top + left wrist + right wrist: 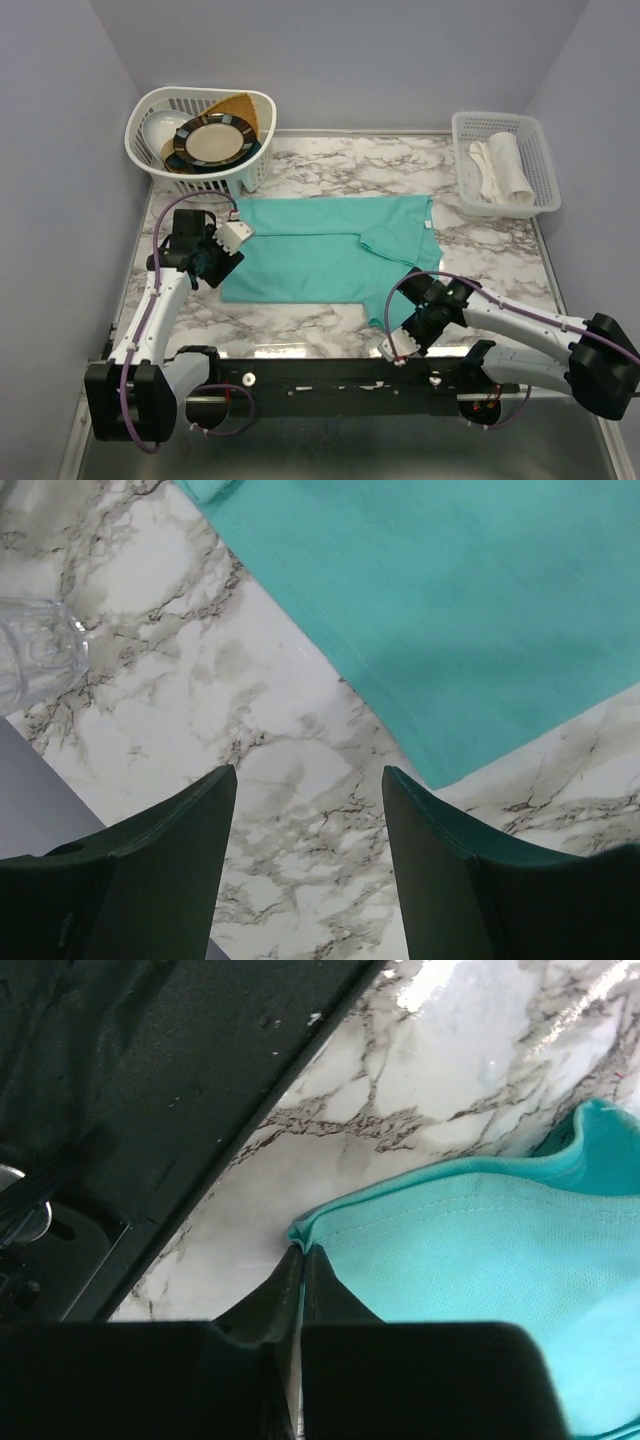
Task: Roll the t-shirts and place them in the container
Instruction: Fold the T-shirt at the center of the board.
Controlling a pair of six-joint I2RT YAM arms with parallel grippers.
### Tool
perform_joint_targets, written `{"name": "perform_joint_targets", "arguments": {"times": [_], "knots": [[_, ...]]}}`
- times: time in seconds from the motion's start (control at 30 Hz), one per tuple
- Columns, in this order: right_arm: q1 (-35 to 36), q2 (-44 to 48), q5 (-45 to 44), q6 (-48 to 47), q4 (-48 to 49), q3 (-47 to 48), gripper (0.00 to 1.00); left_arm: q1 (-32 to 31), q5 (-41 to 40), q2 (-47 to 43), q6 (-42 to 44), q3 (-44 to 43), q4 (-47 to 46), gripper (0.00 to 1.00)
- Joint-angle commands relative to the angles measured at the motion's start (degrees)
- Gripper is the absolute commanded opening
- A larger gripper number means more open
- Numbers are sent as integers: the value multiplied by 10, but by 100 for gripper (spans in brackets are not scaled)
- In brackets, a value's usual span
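Note:
The teal-green t-shirt (pixel 330 250) lies spread flat on the marble table (pixel 300 330), its right side folded over. My right gripper (pixel 430 298) is at the shirt's near right edge. In the right wrist view it (pixel 302 1252) is shut on a pinched fold of the shirt's hemmed edge (pixel 460 1260), low over the marble. My left gripper (pixel 220 252) is at the shirt's left edge. In the left wrist view it (pixel 310 780) is open and empty above bare marble, with the shirt's hem and a corner (pixel 430 630) just ahead and to the right.
A white dish basket (pixel 150 150) with plates stands at the back left. A white mesh basket (pixel 540 165) holding rolled white cloth (pixel 505 165) stands at the back right. A black rail (pixel 330 375) runs along the near edge. A pale translucent object (pixel 35 655) shows left of my left gripper.

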State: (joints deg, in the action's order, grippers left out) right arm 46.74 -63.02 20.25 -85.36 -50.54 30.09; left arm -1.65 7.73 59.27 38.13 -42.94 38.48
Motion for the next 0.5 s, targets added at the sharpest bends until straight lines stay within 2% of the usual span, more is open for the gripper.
{"name": "perform_joint_targets", "arguments": {"times": [0.0,0.07,0.17,0.27,0.47], "knots": [[5,16,-25,81,47,2,1,9,58,16,136,8,69,70],[5,31,-25,148,55,12,1,11,78,16,200,10,113,69],[0,55,-11,270,67,24,1,49,128,18,308,7,171,69],[-2,84,-19,332,67,23,1,53,143,48,380,-5,215,67],[-31,93,-23,354,60,23,1,53,200,92,404,-27,259,59]]}}
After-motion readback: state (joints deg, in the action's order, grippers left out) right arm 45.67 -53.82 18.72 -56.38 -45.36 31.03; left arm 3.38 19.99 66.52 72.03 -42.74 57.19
